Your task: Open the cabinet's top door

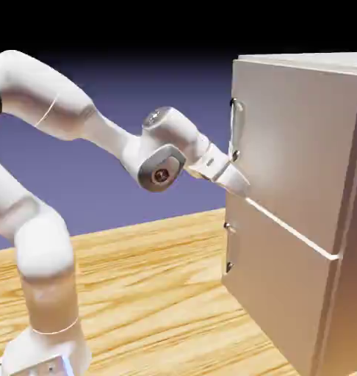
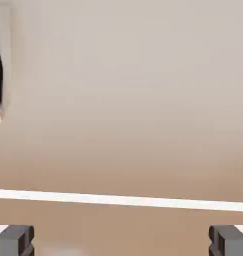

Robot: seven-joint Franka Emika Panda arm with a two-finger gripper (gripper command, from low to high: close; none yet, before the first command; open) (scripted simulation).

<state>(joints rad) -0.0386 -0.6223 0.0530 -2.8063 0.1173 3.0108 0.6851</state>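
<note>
The pincer sits against the top door, just below its handle.

White arm reaches rightward, elbow raised; pincer spread wide, holding nothing.

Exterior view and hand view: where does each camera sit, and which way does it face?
Exterior view: fixed beside the robot, facing the cabinet; the white arm shows, its pincer low on the top door, below the handle.
Hand view: on the hand, facing the top door close up; only two grey fingertips show, wide apart.
Shared: the top door, and the seam beneath it.
</note>
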